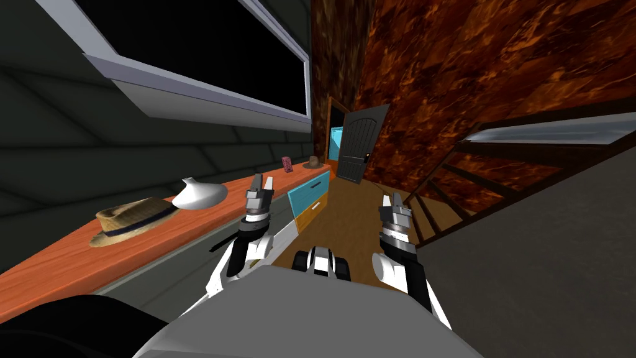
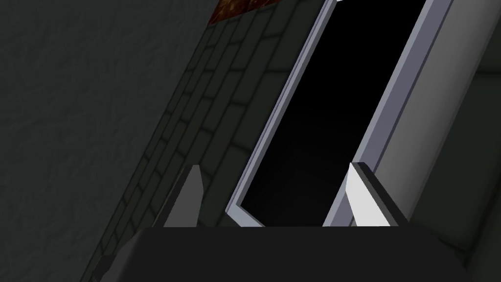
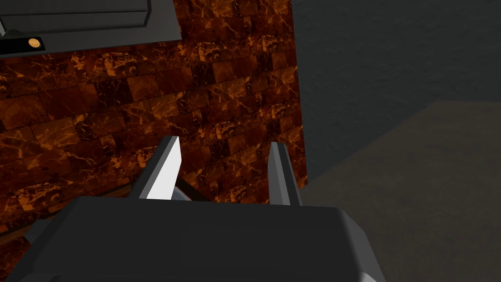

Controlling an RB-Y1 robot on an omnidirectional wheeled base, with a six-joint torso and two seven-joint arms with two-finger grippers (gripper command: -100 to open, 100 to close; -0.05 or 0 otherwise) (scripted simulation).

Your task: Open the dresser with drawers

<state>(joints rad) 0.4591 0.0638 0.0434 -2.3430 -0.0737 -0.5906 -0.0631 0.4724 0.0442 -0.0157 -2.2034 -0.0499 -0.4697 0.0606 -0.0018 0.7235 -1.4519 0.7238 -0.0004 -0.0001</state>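
Note:
A long dresser with an orange top runs along the wall on my left. Its near front is grey and carries a dark handle. Farther along are a teal drawer front and an orange one. My left gripper is raised beside the dresser's front edge, open and touching nothing. Over the floor to the right, my right gripper stands with its fingers part-way apart and nothing between them.
On the dresser top lie a straw hat, a white vase, a small pink object and a brown hat. A dark door stands ajar ahead. A dark wooden table stands on the right, across a strip of wooden floor.

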